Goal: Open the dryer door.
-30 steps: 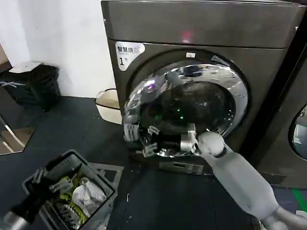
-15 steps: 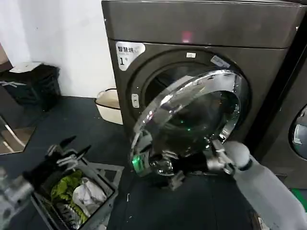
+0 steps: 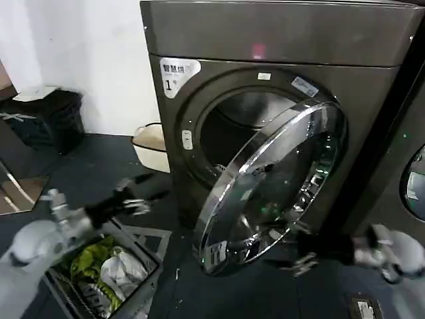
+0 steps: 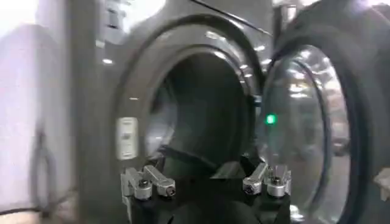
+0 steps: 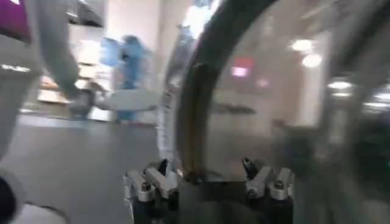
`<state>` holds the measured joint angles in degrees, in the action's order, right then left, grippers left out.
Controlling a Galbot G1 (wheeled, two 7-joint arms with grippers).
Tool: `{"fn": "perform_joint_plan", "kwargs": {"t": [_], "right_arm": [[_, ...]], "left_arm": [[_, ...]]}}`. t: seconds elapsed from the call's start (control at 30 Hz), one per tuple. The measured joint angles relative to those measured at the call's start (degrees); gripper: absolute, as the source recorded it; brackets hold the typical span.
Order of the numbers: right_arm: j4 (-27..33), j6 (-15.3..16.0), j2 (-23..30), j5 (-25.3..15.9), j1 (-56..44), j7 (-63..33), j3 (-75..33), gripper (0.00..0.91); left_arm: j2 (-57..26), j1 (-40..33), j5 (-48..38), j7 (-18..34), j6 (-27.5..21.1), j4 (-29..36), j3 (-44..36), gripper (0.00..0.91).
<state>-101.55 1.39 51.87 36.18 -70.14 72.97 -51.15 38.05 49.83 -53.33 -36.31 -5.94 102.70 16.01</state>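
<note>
the dryer (image 3: 279,40) stands at the back, its drum opening (image 3: 232,129) uncovered. the dryer door (image 3: 272,183) hangs swung out on the right side hinge, its chrome rim turned to the floor, about half open. the laundry basket (image 3: 109,272) with clothes sits low on the left. the left gripper (image 3: 139,196) hovers above the basket, fingers spread, holding nothing. the right gripper (image 3: 295,256) is just under the door's lower rim, fingers apart around the rim edge in the wrist view.
</note>
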Motion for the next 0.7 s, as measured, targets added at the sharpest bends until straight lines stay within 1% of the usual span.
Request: {"fn": "perform_joint_plan", "kwargs": {"t": [0.07, 0.2, 0.3, 0.4, 0.53, 0.57, 0.7], "right_arm": [[-0.8, 0.4, 1.3, 0.2, -2.9, -2.9, -5.9, 0.907], [-2.6, 2.2, 4.2, -2.0, -7.9, -10.4, -17.1, 0.907], [-4.9, 4.0, 6.4, -1.8, -11.3, -19.1, -24.1, 0.907], [-7.9, 6.2, 8.5, -1.9, -14.5, -28.7, -29.4, 0.907], [-11.7, 10.8, 10.6, -1.4, -18.4, -41.5, -35.1, 0.907], [-12.1, 11.7, 10.7, -1.4, -19.1, -44.8, -36.5, 0.907], [-12.3, 13.7, 10.4, -1.0, -21.0, -54.3, -42.2, 0.907]], "left_arm": [[0.1, -3.2, -0.5, -0.5, 0.0, -0.3, -4.0, 0.907], [-0.1, -8.5, -1.7, -1.8, 0.5, -0.6, -11.6, 0.907], [0.3, -11.7, -2.7, -1.7, -0.5, -0.1, -17.0, 0.907], [0.2, -13.1, -3.1, -1.7, -0.6, 1.4, -20.5, 0.907], [0.2, -14.4, -3.3, -1.4, -0.4, 3.5, -23.9, 0.907], [0.2, -14.9, -3.2, -1.4, -0.2, 3.8, -24.7, 0.907], [0.5, -16.7, -3.2, -1.3, -0.1, 5.3, -28.2, 0.907]]}}
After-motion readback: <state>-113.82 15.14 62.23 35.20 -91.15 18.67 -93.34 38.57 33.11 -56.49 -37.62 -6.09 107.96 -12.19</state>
